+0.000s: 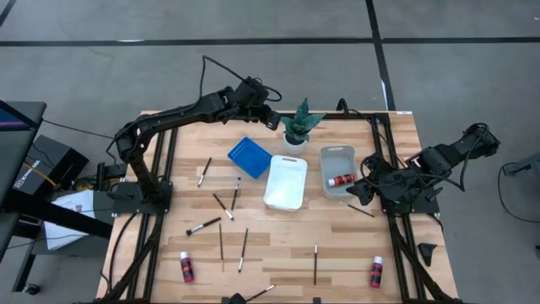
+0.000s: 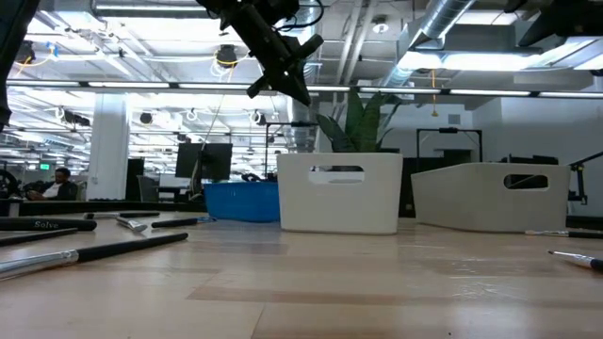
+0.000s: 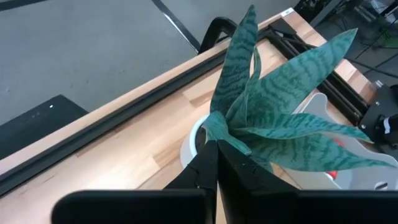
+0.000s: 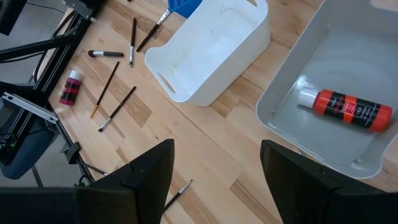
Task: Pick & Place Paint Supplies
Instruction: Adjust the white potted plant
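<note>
While the left gripper (image 1: 272, 121) hovers pinched together and empty just left of the potted plant (image 1: 298, 124) at upper centre, the right gripper (image 1: 361, 191) waits partly open at the right, by the grey tray (image 1: 337, 160) holding one red bottle (image 1: 342, 180). Paintbrushes (image 1: 203, 225) and two more bottles (image 1: 186, 267) lie scattered across the lower table (image 1: 278, 245).

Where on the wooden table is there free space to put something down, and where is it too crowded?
Bare wood lies at the near edge between the lone dark paintbrush and the right red paint bottle, and at the far left corner beyond the blue tray. Crowded: scattered brushes left of the white rectangular tray, and the grey tray beside the potted plant.
</note>
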Controlling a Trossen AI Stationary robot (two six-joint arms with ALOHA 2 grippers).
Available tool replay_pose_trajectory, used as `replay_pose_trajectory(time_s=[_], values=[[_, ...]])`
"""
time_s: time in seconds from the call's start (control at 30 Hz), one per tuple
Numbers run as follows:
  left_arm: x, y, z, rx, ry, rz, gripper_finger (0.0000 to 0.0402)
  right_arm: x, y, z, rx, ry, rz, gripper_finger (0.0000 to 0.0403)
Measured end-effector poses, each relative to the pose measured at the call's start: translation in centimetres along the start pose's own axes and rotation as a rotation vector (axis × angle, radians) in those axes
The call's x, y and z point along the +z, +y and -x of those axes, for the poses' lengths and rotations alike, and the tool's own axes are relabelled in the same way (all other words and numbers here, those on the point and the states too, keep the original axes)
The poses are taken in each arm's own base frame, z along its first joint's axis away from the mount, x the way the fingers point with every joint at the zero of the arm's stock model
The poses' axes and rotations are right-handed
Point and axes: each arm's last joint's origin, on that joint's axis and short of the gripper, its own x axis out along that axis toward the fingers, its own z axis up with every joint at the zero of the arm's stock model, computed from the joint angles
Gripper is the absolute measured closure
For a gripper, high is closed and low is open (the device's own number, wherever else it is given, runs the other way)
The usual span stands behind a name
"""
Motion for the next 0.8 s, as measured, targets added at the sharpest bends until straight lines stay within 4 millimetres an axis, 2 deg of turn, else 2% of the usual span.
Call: replay_pose_trajectory(time_s=[0.33, 0.53, 0.8], values=[[0.0, 0.0, 0.0, 0.0, -0.001, 0.067, 0.0389, 0.0, 0.0, 0.0, 0.0, 0.0, 0.007, 0.0168], [-0.1, 0.1, 0.2, 0.004, 0.013, 0.158, 0.0336, 0.0, 0.0, 0.0, 0.001, 0.0, 0.014, 0.0168], [0.3, 0.0, 2.5, -0.002, 0.003, 0.196, 0.0261, 0.0, 0.0, 0.0, 0.001, 0.0, 0.02, 0.0168]])
